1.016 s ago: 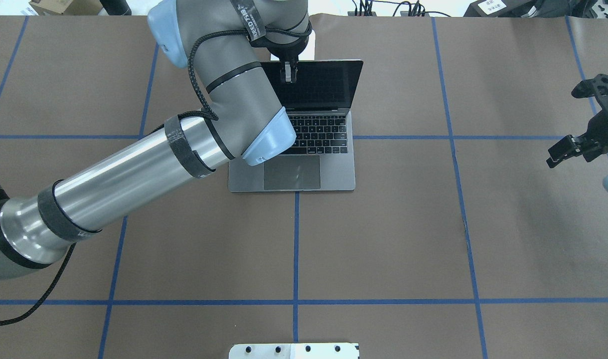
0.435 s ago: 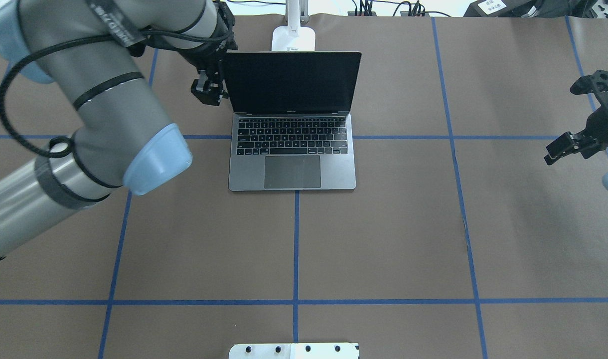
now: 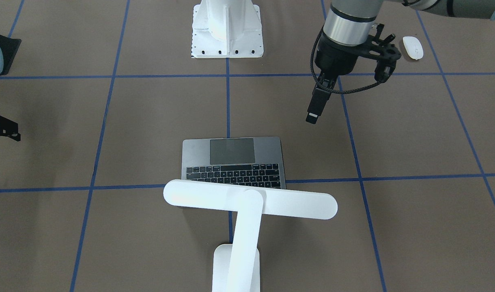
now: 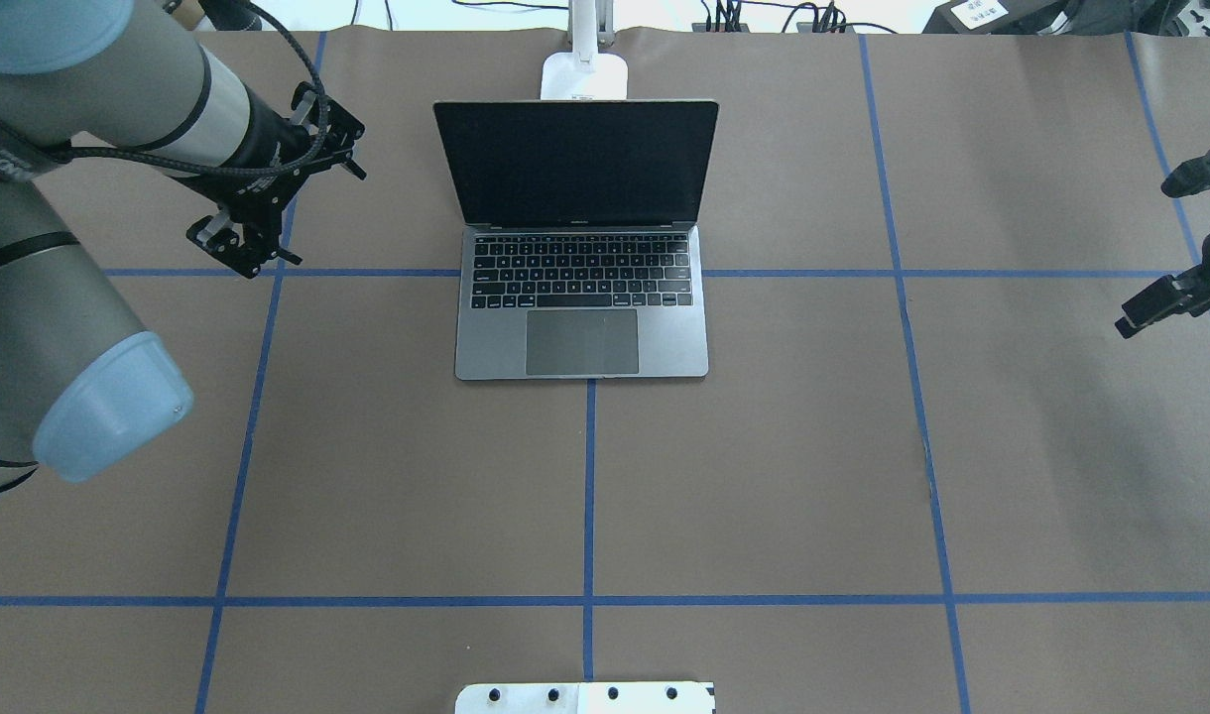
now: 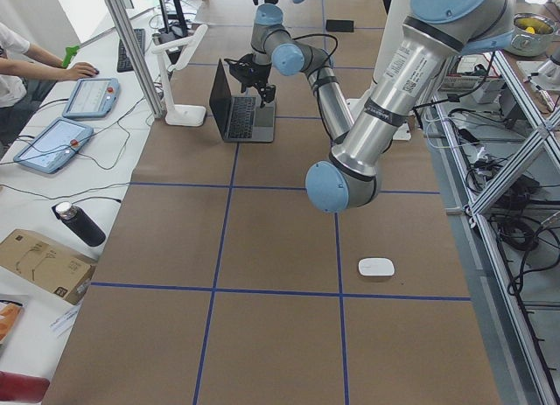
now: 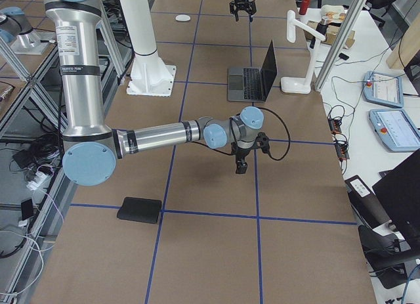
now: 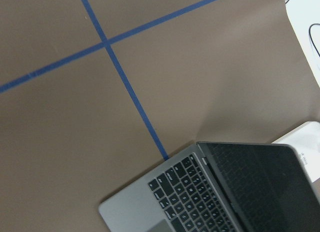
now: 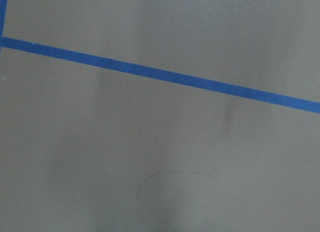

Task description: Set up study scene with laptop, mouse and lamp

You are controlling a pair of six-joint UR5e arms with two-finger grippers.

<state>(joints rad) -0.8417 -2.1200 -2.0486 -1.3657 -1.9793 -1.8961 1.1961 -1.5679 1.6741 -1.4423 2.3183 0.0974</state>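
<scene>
The grey laptop (image 4: 580,322) stands open in the middle of the far half of the table, its dark screen upright, and shows from the other side (image 3: 233,158). The white lamp (image 3: 249,199) stands just behind it, its base (image 4: 585,74) against the lid and its bar head high behind the screen. The white mouse (image 3: 412,47) lies near the robot on its left side (image 5: 376,267). My left gripper (image 4: 230,250) is open and empty, hanging left of the laptop. My right gripper (image 4: 1155,305) is open and empty at the far right.
The white robot pedestal (image 3: 227,28) is bolted at the near table edge (image 4: 585,697). A black square mat (image 6: 139,210) lies on the robot's right side (image 3: 4,52). Blue tape lines grid the brown table. Operators' tablets (image 5: 87,97) sit beyond the far edge.
My left gripper has left the laptop's lid and swung left and back towards the robot. The screen now leans further back. My right gripper has drifted slightly right.
</scene>
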